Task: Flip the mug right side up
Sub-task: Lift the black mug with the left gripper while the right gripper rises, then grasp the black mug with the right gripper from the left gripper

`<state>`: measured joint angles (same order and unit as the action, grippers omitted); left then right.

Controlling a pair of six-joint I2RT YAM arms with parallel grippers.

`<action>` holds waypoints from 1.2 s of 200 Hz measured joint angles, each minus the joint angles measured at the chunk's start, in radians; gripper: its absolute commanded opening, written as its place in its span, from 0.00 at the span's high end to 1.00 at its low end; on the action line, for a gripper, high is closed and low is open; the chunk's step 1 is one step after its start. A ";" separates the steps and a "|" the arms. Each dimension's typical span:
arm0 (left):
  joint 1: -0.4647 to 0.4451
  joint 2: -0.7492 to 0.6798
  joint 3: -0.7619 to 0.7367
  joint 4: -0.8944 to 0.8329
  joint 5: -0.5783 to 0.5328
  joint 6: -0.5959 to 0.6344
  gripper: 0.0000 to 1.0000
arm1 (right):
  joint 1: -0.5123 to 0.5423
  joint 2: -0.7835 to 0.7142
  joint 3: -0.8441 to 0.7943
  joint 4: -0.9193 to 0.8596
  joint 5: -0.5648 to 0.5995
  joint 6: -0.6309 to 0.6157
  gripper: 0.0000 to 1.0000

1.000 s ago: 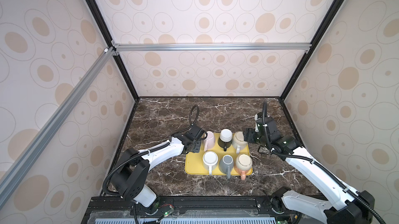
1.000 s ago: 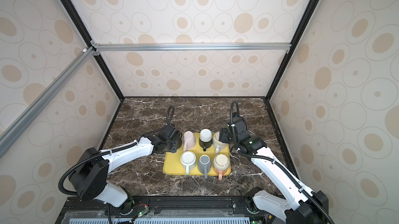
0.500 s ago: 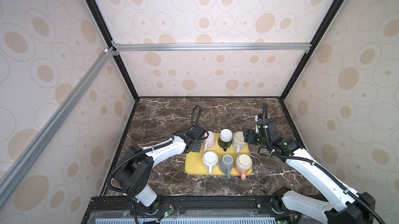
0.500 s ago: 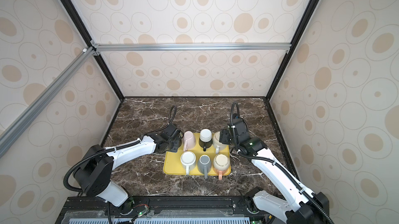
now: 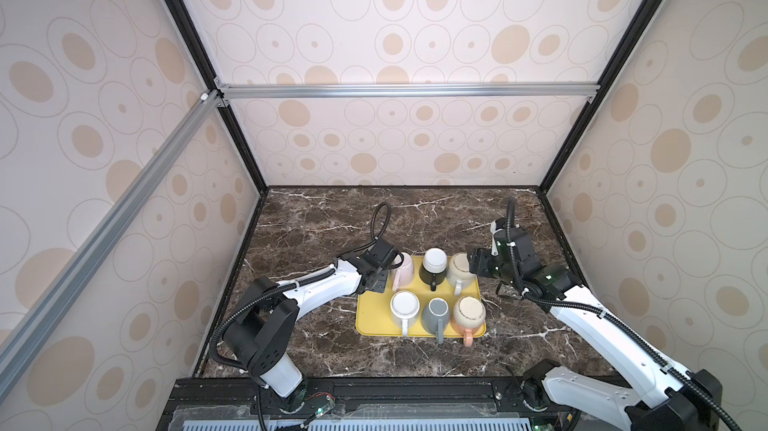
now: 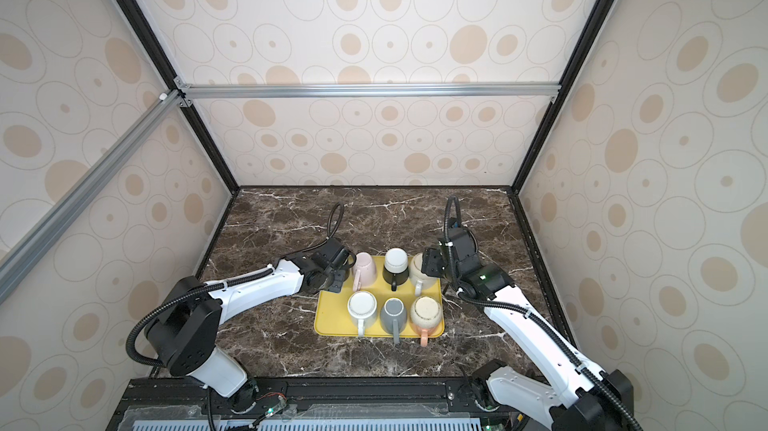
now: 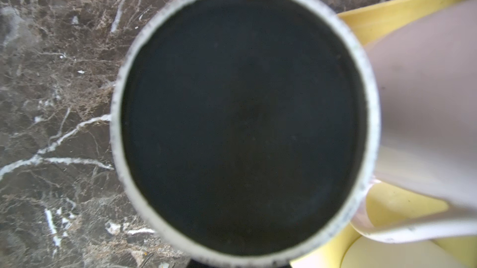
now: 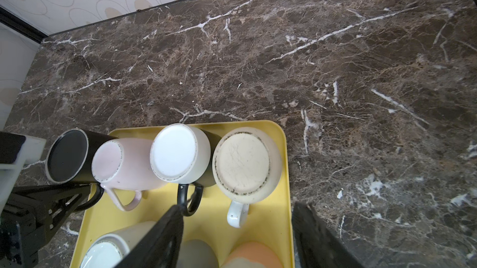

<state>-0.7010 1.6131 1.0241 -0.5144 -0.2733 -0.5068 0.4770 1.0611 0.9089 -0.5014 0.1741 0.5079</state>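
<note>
Base up, the black mug (image 8: 67, 156) is in a corner of the yellow tray (image 8: 214, 224), beside a pink mug (image 8: 124, 163). The left fingers (image 8: 58, 200) are clamped on its handle and the right fingers (image 8: 160, 241) are open. Hard, glossy, breakable: the handle looks the safest hold.

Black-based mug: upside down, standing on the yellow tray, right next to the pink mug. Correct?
Yes, the black-based mug is on the yellow tray. It is just inside the tray's edge, in the back left corner, as the right wrist view shows. The rest holds: it is upside down and right next to the pink mug.
</note>
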 measured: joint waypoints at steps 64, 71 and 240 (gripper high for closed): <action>-0.002 -0.060 0.037 -0.070 -0.066 0.043 1.00 | 0.000 0.026 0.003 0.019 -0.066 -0.012 0.33; 0.000 -0.079 0.055 -0.088 -0.074 0.051 1.00 | 0.000 0.029 0.008 0.023 -0.082 -0.016 0.33; 0.311 -0.343 -0.155 1.047 0.615 -0.568 1.00 | -0.129 0.241 0.143 0.837 -0.848 0.496 0.47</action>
<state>-0.3897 1.2705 0.8692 0.5327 0.3420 -1.0744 0.3481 1.3025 1.0523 0.3355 -0.6739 1.0035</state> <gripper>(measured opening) 0.175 0.539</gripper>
